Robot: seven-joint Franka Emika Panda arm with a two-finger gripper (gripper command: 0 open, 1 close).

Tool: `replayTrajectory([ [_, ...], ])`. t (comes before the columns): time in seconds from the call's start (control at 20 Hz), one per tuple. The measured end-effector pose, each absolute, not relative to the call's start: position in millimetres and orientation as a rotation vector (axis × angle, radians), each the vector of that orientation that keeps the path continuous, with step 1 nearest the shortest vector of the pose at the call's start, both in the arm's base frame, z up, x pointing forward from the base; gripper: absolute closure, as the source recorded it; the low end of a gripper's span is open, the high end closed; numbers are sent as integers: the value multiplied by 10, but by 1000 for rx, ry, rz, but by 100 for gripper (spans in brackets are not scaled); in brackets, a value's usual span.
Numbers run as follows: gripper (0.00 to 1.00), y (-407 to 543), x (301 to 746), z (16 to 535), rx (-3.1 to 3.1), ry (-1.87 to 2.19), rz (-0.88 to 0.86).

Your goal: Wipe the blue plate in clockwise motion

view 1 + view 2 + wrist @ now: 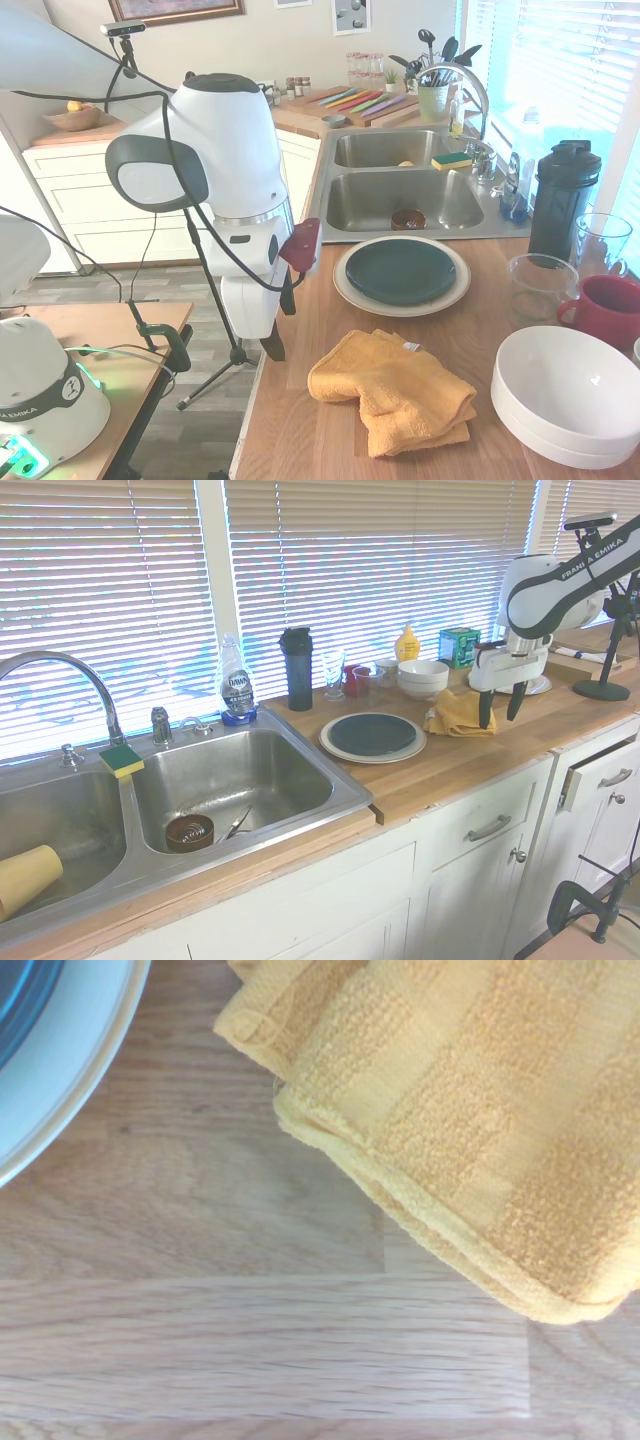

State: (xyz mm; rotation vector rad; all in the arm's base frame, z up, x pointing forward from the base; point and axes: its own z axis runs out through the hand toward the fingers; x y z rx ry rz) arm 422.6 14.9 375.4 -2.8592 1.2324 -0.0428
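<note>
Open gripper hanging above the counter beside a folded yellow cloth, blue plate untouched.

The white arm's two-finger gripper (501, 706) hangs over the wooden butcher-block countertop (470, 765), fingers spread apart with nothing between them, just beside the folded yellow terry cloth (392, 390). The round, glossy, dark teal-blue plate (400, 271) sits on top of a larger cream plate (347, 295), between the cloth and the stainless steel double sink (408, 199). Stacked white bowls (566, 395) stand near the cloth, on its window side.
</note>
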Motion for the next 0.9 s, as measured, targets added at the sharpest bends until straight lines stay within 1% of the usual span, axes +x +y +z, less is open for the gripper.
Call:
replayTrajectory([
  [0.2, 0, 106, 4311, 3766, -2857, 1251, -42],
  [0.6, 0, -103, 4935, 3738, -2810, 1343, -9],
  [0.75, 0, -216, 5048, 3690, -2784, 1393, -3],
  [0.9, 0, -300, 5066, 3691, -2763, 1417, -13],
])
